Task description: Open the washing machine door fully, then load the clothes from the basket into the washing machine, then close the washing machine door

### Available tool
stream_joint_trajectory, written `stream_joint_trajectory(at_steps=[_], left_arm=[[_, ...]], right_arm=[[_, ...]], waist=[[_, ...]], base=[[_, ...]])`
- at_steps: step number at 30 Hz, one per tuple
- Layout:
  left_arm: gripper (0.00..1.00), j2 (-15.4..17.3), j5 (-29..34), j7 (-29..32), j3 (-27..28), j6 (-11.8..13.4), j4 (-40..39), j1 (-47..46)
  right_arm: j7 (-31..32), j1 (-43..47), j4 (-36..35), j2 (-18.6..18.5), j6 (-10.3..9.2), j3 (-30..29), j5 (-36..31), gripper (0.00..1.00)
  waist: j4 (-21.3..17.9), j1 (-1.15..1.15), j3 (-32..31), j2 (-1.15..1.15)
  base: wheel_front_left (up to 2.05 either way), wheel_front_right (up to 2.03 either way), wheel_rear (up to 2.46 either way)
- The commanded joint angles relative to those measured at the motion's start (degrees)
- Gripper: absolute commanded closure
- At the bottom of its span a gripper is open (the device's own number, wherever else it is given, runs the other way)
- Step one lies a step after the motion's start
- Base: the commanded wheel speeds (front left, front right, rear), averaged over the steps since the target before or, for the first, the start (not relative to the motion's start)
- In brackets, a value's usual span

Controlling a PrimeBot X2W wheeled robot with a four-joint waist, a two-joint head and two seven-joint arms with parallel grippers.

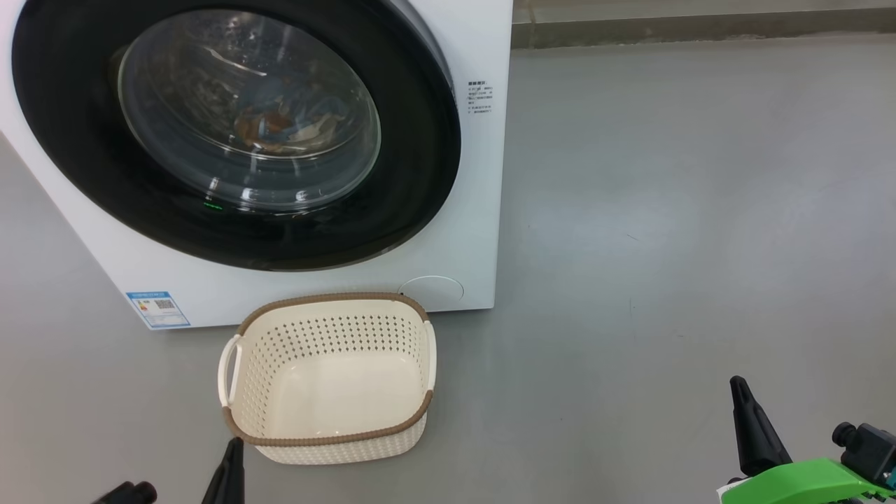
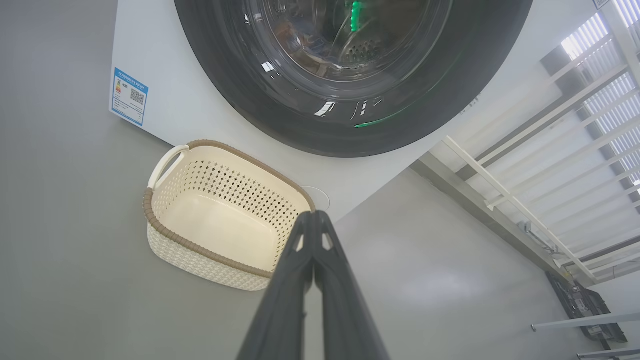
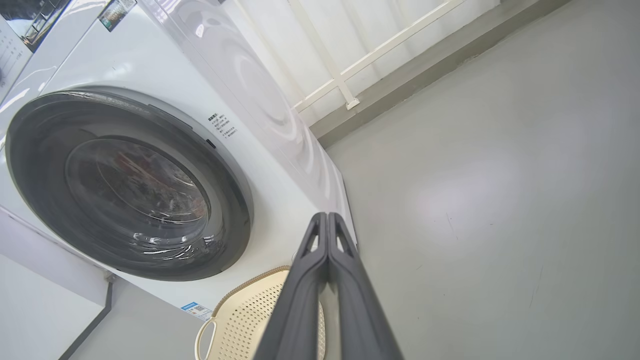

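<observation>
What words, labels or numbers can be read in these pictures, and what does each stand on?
Blue label sticker, low on the washing machine front: square code visible, print too small to read.
Dark printed lines right of the washing machine door: too small to read.
No other text is readable.

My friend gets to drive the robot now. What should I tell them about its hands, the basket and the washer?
Left gripper: shut, holding nothing, low beside the basket.
Right gripper: shut, holding nothing, off to the right over the floor.
Basket: empty, on the floor in front of the washing machine.
Clothes: inside the drum, seen through the glass.
Washing machine door: looks closed.
Done: clothes loaded, door shut.
Left: nothing obvious; perhaps check that the door has latched.
</observation>
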Motion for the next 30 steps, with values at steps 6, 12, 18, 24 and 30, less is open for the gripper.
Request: stream_joint_trajectory(at_steps=[6, 12, 18, 24, 30], left_arm=[[1.0, 0.71, -4.96, 1.16, 1.96, -0.07, -1.61, -3.31], [1.0, 0.68, -8.55, 2.14, 2.64, -0.08, -1.68, -3.68], [1.0, 0.65, -12.15, 3.14, 3.33, -0.09, -1.75, -4.05], [1.0, 0.61, -15.75, 4.14, 4.04, -0.1, -1.81, -4.42], [1.0, 0.57, -19.34, 5.14, 4.74, -0.1, -1.88, -4.79]], right_arm=[[1.34, -2.94, -1.02, -0.59, -0.15, 0.52, 5.95, 1.0], [2.35, -3.21, -0.86, -0.61, -0.17, 0.56, 10.18, 1.0], [3.37, -3.48, -0.7, -0.64, -0.19, 0.6, 14.43, 1.0], [4.39, -3.74, -0.54, -0.66, -0.2, 0.64, 18.69, 1.0], [5.41, -4.01, -0.38, -0.69, -0.22, 0.67, 22.94, 1.0]], waist=[[-0.13, 0.0, 0.1, 0.0], [-0.23, 0.0, 0.18, 0.0], [-0.34, -0.01, 0.27, 0.0], [-0.45, -0.01, 0.35, 0.0], [-0.55, -0.01, 0.44, 0.0]], base=[[0.0, 0.0, 0.0], [0.0, 0.0, 0.0], [0.0, 0.0, 0.0], [0.0, 0.0, 0.0], [0.0, 0.0, 0.0]])
